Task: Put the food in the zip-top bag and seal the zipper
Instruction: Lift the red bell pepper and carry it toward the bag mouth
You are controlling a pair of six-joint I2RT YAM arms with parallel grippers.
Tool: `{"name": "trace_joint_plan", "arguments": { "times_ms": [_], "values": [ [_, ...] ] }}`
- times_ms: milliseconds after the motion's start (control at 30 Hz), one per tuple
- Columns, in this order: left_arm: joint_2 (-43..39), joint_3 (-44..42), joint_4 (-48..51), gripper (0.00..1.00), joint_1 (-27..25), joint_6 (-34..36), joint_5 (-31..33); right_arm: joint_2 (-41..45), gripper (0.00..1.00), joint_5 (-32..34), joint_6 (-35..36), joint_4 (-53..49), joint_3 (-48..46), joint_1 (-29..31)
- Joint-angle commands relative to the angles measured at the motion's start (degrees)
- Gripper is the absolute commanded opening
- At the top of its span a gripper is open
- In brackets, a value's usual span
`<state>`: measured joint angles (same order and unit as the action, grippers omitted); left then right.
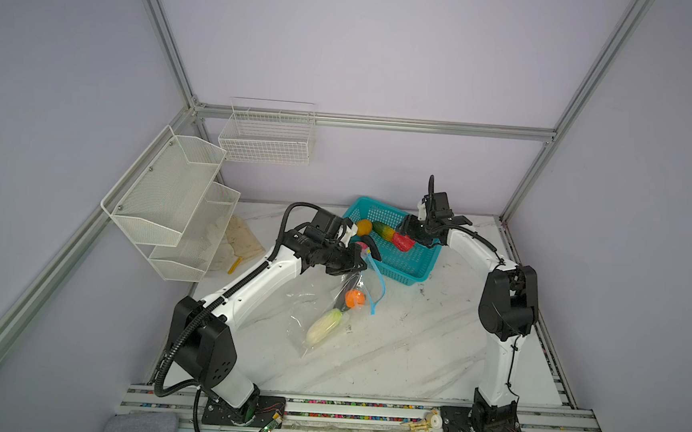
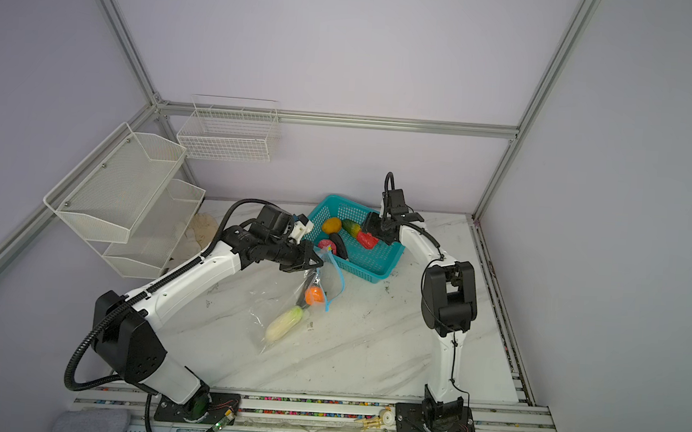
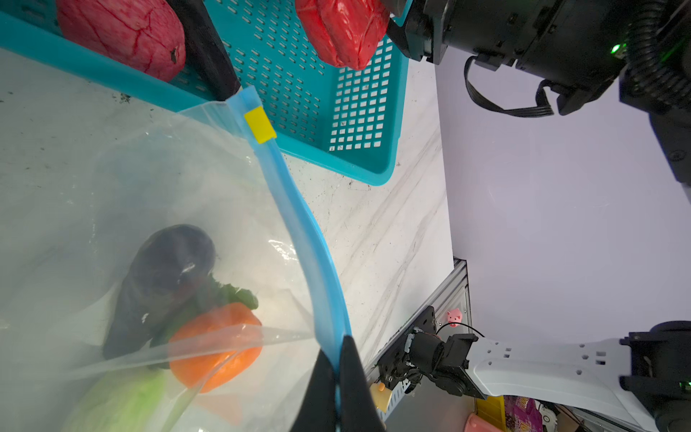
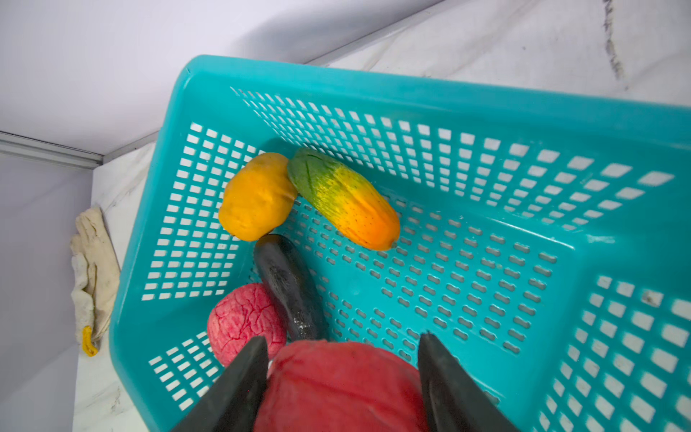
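Right wrist: R gripper clamps red piece in basket, eggplant beside; L gripper pinches zipper.

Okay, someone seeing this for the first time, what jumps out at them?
The teal basket at the back, where the right gripper clamps a red piece. Nearer the middle, the left gripper pinches the zipper of the zip-top bag, with an orange and white radish inside.
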<state>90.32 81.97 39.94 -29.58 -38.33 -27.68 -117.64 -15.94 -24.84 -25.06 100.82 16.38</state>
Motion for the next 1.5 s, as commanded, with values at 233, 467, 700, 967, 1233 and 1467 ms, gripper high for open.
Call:
{"name": "trace_joint_plan", "arguments": {
  "times_ms": [233, 467, 700, 967, 1233, 1467],
  "values": [
    [-0.7, 1.3, -0.7, 0.0, 0.4, 0.7, 0.1, 11.2, 0.63, -6.5, -3.5, 3.4, -8.5, -0.4],
    [-0.1, 2.0, -0.6, 0.0, 0.4, 0.6, -0.1, 18.9, 0.62, -11.7, -6.1, 5.3, -15.5, 0.0],
    [-0.2, 2.6, -0.7, 0.0, 0.4, 0.4, 0.1, 23.2, 0.61, -14.9, -9.6, 6.1, -19.3, 4.4],
    [-1.0, 2.8, -0.6, 0.0, 0.5, 0.3, 0.5, 24.5, 0.61, -16.7, -12.0, 7.8, -22.3, 7.1],
    [-1.5, 2.8, -0.3, 0.0, 0.4, 0.4, 0.9, 27.2, 0.61, -17.6, -14.1, 8.2, -24.6, 9.3],
    [-1.8, 3.2, -0.3, 0.0, 0.4, 0.6, 1.1, 29.6, 0.61, -18.2, -17.1, 9.6, -27.6, 11.6]
  ]
}}
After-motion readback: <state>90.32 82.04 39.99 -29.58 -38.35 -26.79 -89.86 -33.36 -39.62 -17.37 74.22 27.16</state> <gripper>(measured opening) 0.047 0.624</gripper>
